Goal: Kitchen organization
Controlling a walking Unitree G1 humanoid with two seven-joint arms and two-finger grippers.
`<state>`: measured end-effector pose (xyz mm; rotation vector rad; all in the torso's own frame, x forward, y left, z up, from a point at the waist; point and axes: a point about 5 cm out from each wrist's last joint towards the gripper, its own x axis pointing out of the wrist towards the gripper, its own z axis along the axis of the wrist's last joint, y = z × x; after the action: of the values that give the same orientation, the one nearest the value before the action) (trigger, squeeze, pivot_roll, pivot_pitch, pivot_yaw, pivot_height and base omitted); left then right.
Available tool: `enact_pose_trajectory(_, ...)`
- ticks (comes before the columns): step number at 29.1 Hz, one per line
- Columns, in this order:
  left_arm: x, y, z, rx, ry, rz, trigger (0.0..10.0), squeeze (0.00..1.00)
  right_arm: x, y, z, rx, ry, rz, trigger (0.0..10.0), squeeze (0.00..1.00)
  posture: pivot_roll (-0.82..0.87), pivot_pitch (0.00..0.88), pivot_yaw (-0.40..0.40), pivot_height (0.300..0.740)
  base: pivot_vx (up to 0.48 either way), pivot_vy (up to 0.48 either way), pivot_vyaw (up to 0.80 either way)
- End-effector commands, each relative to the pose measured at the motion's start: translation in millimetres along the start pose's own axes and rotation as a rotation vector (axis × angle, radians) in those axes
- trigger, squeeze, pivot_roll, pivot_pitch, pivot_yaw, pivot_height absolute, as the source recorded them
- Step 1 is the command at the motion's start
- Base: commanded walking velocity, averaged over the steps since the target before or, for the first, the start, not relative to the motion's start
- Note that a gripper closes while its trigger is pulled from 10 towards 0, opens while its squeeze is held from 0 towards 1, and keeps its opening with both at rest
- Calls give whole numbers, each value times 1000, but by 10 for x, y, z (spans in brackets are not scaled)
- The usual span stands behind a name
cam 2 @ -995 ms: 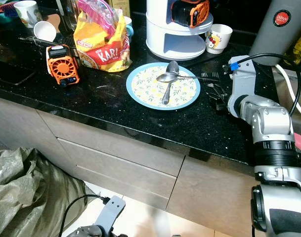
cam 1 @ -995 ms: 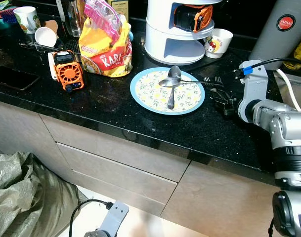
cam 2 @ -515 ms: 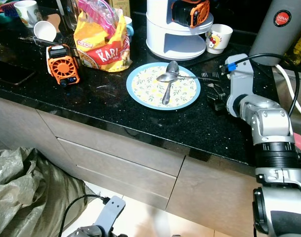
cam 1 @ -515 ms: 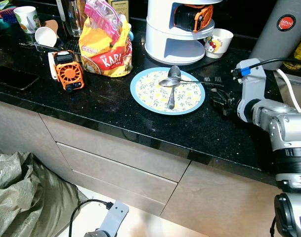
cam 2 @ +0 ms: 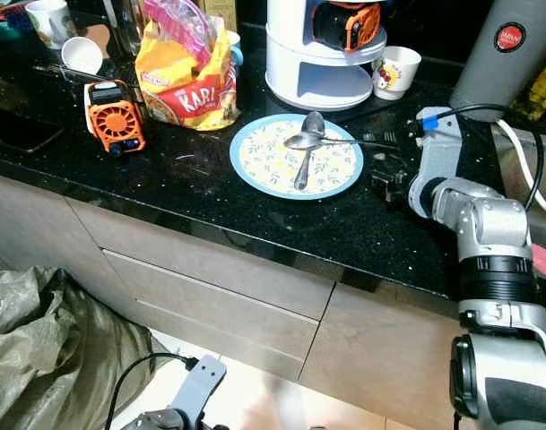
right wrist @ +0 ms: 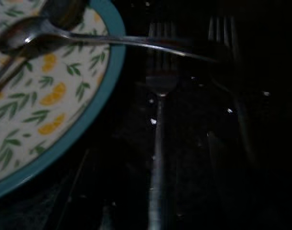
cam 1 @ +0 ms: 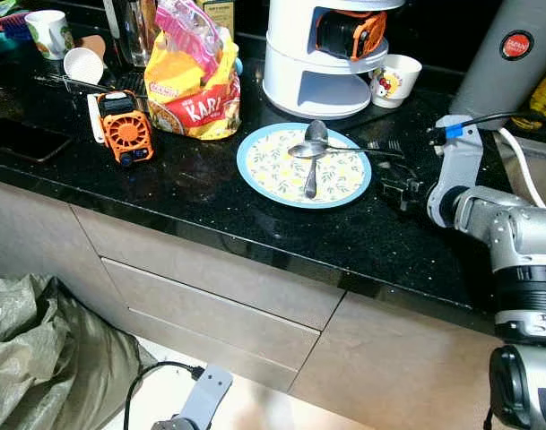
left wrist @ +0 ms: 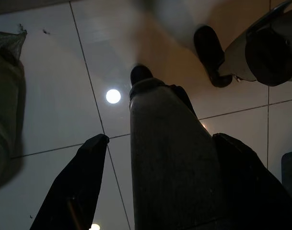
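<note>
The right pincer (cam 2: pixel 385 182) sits low over the black desk (cam 1: pixel 201 193), just beside the right rim of the floral plate (cam 1: pixel 271 170). Its fingers are dark against the dark stone, so I cannot tell whether they are spread or closed. A fork (right wrist: pixel 157 120) lies on the desk just off that same rim, directly ahead of the pincer in the right wrist view, with a second fork (right wrist: pixel 221 36) beyond it. On the plate two spoons (cam 1: pixel 312 148) lie crossed, and the handle of one (right wrist: pixel 150 44) overhangs the rim above the fork's tines.

The likely trouble is that overhanging handle: a pincer closing on the fork could catch it and flip the spoon off the plate, or nudge the plate itself. A thin fork flat on polished stone may also slide away rather than lift.

The left pincer (left wrist: pixel 155 182) hangs idle over the floor tiles, fingers wide apart.
</note>
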<state>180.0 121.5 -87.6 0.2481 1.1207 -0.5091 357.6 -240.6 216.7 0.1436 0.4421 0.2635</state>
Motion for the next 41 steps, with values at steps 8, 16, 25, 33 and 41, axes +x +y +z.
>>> enact_pose_trajectory(8, 1, -26, -147, -9, 50, -12, 10000, 0, 75, 1, -263, 47, 125, 11, 3961, 0, 5, 128, -58, 740, 0, 0, 0)
enact_pose_trajectory(16, 0, -27, -154, -12, 54, -12, 10000, 0, 34, -58, -341, -38, 179, -59, 0, 0, 5, 130, -60, 740, 0, 0, 0)
enact_pose_trajectory(25, 0, -27, -153, -7, 54, -14, 10000, 0, -47, -97, -351, -54, 176, -83, 0, 0, -1, 119, -60, 740, 0, 0, 0)
enact_pose_trajectory(33, 1, -27, -143, 3, 54, -16, 10000, 0, -154, -122, -106, -37, 15, -109, 0, 0, -8, 108, -55, 740, 0, 0, 0)
enact_pose_trajectory(41, 1, -23, -126, 5, 48, -15, 10000, 0, -254, -64, 192, -89, -155, -129, 0, 0, -8, 107, -52, 740, 0, 0, 0)
